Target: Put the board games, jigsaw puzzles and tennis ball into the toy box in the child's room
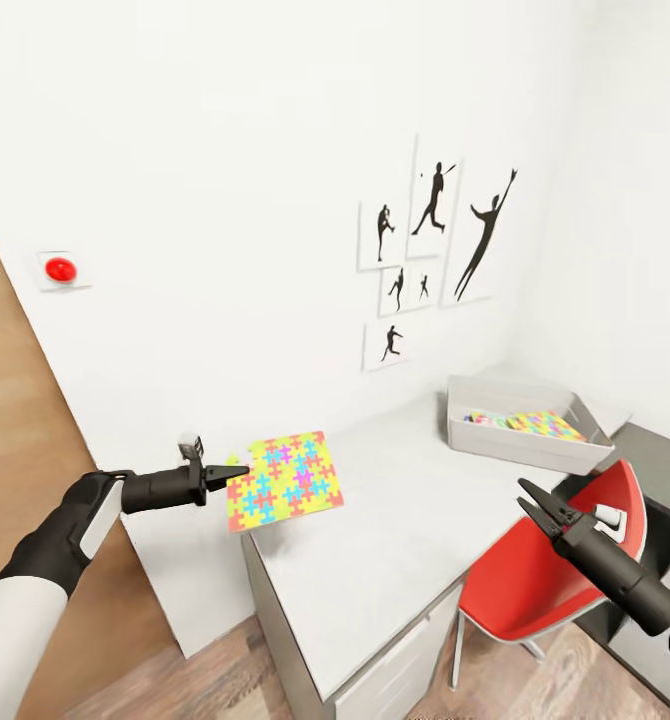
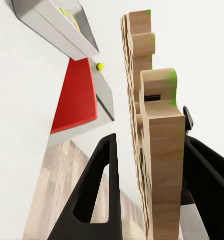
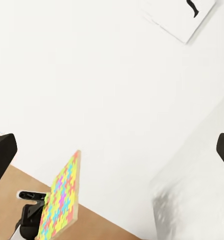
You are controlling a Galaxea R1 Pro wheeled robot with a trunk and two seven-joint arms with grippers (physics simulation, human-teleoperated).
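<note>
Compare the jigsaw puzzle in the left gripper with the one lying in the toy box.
The held jigsaw puzzle hangs in the air past the table's end, clamped by its edge in the left gripper; the other jigsaw puzzle lies in the toy box. The held one shows its whole face, while the boxed one is partly hidden by the rim. Both share a multicoloured interlocking pattern.

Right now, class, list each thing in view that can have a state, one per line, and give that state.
jigsaw puzzle: lifted, gripped at its edge
left gripper: shut on the puzzle
right gripper: open, empty
toy box: open-topped, colourful toys inside
tennis ball: resting on the table
</note>
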